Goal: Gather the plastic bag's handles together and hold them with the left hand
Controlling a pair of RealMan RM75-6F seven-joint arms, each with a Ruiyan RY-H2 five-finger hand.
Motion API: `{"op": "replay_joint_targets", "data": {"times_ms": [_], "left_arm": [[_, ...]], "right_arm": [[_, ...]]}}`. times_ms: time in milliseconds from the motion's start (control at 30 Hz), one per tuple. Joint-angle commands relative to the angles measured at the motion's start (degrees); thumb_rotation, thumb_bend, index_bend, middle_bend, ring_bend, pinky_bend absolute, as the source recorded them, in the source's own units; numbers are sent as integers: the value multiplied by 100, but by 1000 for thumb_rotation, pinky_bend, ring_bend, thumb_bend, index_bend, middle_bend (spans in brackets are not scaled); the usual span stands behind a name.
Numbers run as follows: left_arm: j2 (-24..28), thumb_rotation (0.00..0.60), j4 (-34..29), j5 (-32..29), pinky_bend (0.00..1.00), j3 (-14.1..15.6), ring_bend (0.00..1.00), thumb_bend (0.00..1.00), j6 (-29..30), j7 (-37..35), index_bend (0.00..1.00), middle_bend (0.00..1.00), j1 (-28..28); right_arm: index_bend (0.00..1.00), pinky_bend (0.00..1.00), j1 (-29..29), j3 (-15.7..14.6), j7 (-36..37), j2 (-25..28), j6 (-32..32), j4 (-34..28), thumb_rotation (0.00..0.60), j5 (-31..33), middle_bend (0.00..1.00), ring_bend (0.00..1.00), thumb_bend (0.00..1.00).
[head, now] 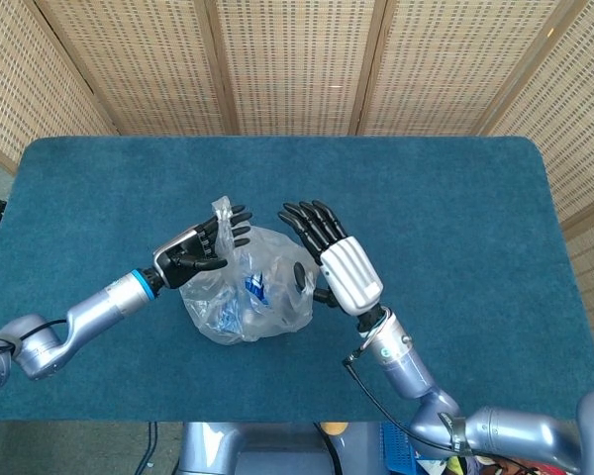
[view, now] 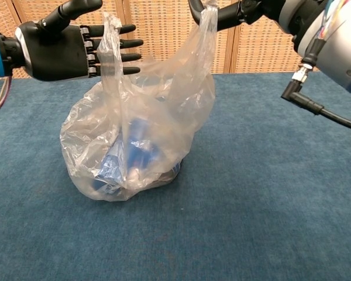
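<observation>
A clear plastic bag (head: 247,292) with blue packages inside (view: 133,153) stands on the blue table. My left hand (head: 204,245) is at the bag's left top with thumb and fingers spread. The left handle (view: 109,41) stands upright across its fingers, ungripped. My right hand (head: 329,253) is at the bag's right side, fingers stretched out. The right handle (view: 207,26) hangs hooked over its thumb (head: 299,274) and is pulled up taut. In the chest view the left hand (view: 64,50) is at the upper left, and only dark fingers of the right hand (view: 222,13) show at the top.
The blue carpeted table (head: 455,198) runs wide to the right and behind the bag. Wicker screen panels (head: 297,59) stand behind its far edge. A black cable (view: 322,108) hangs from my right forearm.
</observation>
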Motion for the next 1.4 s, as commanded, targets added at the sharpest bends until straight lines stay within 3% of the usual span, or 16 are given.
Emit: {"op": "replay_joint_targets", "data": {"times_ms": [33, 200, 433, 533, 633, 700, 800, 900, 1200, 1400], "left_arm": [[-228, 600, 237, 113, 87, 13, 60, 97, 256, -515, 106, 126, -146], [-477, 600, 651, 123, 167, 57, 225, 284, 655, -1021, 270, 340, -148], [-629, 600, 1164, 169, 312, 289, 477, 309, 1163, -1345, 478, 627, 71], [-652, 600, 1512, 601, 408, 607, 574, 309, 1494, -1476, 544, 715, 99], [-593, 600, 2399, 1849, 392, 1421, 504, 298, 2071, -1624, 493, 651, -128], [-639, 600, 2716, 2044, 265, 1606, 328, 283, 2259, -1826, 374, 482, -180], [-840, 600, 2965, 1758, 139, 1524, 192, 252, 2469, -2045, 277, 297, -69], [-970, 600, 2974, 1561, 114, 1418, 177, 241, 2658, -2135, 228, 248, -20], [-1136, 600, 2527, 1047, 122, 1142, 174, 242, 2962, -1925, 210, 224, -18], [-1000, 600, 2108, 1068, 130, 1169, 178, 241, 3012, -1486, 208, 224, -108]], "right_arm": [[13, 0, -19, -25, -18, 13, 4, -2, 600, -15, 92, 0, 710], [13, 0, -63, -53, -21, 49, 17, 10, 600, -25, 92, 0, 711], [14, 0, -83, -30, -7, 30, -4, 108, 600, 57, 93, 0, 709], [15, 0, -88, -29, 26, 18, -20, 175, 600, 80, 94, 0, 713], [15, 0, -108, -43, 77, 26, -17, 219, 600, 70, 95, 0, 713], [16, 0, -119, -49, 95, 40, -13, 230, 600, 60, 96, 0, 713], [18, 0, -137, -53, 116, 83, -13, 233, 600, 46, 101, 0, 714], [19, 0, -141, -40, 130, 110, -13, 209, 600, 41, 105, 0, 716], [24, 0, -184, -72, 113, 187, -20, 113, 600, 12, 110, 0, 716], [24, 0, -183, -54, 139, 243, -24, -14, 600, -36, 111, 0, 716]]}}
